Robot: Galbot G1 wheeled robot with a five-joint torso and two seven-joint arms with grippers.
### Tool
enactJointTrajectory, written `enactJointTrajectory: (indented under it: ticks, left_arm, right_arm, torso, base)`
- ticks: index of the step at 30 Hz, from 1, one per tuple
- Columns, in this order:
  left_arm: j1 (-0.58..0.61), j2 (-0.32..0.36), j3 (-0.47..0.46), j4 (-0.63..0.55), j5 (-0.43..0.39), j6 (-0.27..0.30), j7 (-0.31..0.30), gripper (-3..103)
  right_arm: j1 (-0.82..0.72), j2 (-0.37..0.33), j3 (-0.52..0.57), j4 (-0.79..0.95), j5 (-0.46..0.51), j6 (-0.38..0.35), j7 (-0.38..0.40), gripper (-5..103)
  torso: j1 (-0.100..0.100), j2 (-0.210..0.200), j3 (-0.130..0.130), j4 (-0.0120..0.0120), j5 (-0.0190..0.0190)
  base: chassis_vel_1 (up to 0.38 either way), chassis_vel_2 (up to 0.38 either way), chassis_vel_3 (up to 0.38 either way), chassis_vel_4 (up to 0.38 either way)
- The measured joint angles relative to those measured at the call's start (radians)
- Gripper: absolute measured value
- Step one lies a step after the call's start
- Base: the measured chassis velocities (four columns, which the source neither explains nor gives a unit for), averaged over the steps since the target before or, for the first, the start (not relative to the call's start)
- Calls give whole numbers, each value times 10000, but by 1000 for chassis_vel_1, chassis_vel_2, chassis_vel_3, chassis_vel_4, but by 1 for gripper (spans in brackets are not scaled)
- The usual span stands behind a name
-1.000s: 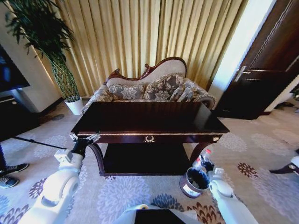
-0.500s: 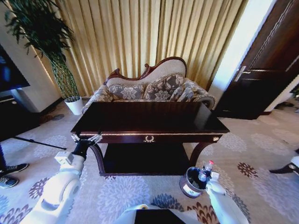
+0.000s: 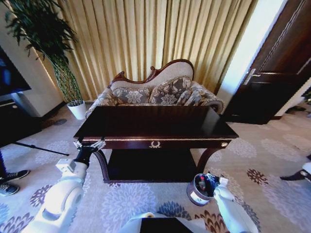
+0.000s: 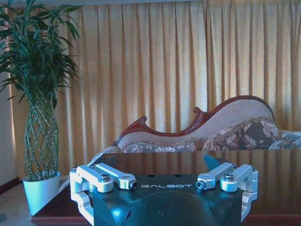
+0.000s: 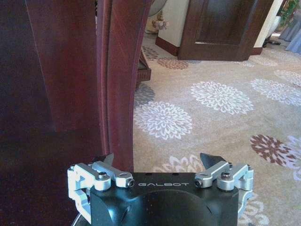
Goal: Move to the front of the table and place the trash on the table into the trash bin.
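The small bottle point(image 3: 201, 183) with its red label lies inside the round dark trash bin point(image 3: 196, 194), which stands on the floral carpet by the counter's point(image 3: 155, 124) front right leg. The right tool point(image 3: 212, 180) hangs at the bin's rim, spread wide and holding nothing. The left tool point(image 3: 89, 144) sits at the counter's front left corner, wide open and empty.

We cannot make out the trash bin's point(image 3: 198, 190) contents beyond a red-labelled bottle point(image 3: 201, 183). The right gripper point(image 5: 160, 162) hides the bin below it, and the table leg point(image 5: 123, 80) is cropped above.
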Motion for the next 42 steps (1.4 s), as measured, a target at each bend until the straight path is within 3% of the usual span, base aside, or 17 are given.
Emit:
enactJointTrajectory:
  ticks: [21,25,31,35,36,38,41,42]
  left_arm:
    - [-25,12,-12,52,2,-88,5,100]
    - [-29,44,-12,33,2,-92,5,100]
    - [-38,122,-66,51,-6,-140,10,100]
    - [-42,183,-109,105,-16,-154,6,100]
    - [-42,183,-109,105,-16,-154,6,100]
    - [-69,188,-106,134,-20,-154,8,100]
    - [-133,150,-35,185,-22,-154,9,100]
    - [-133,150,-35,185,-22,-154,9,100]
  right_arm:
    - [-340,26,132,475,8,-34,-35,100]
    - [-841,-22,162,1252,495,-158,-87,100]
    - [-1855,-259,612,3984,1707,-337,-109,100]
    - [-2620,-453,1405,6729,2235,-968,-107,100]
    - [-2620,-453,1405,6729,2235,-968,-107,100]
    - [-3028,-523,1794,8108,2424,-1376,-150,100]
    - [-3981,-437,2203,10502,2550,-2066,-193,100]
    - [-3981,-437,2203,10502,2550,-2066,-193,100]
  torso:
    - [0,0,0,1,1]
    - [0,0,0,-3,4]
    - [0,0,-1,3,2]
    - [0,0,-1,0,-1]
    - [0,0,-1,0,-1]
    - [0,1,-2,5,-5]
    - [0,2,-2,-4,-3]
    - [0,2,-2,-4,-3]
  base:
    - [0,0,0,0]
    - [0,0,0,0]
    - [0,0,0,0]
    - [0,0,0,0]
    - [0,0,0,0]
    - [0,0,0,0]
    - [0,0,0,0]
    - [0,0,0,0]
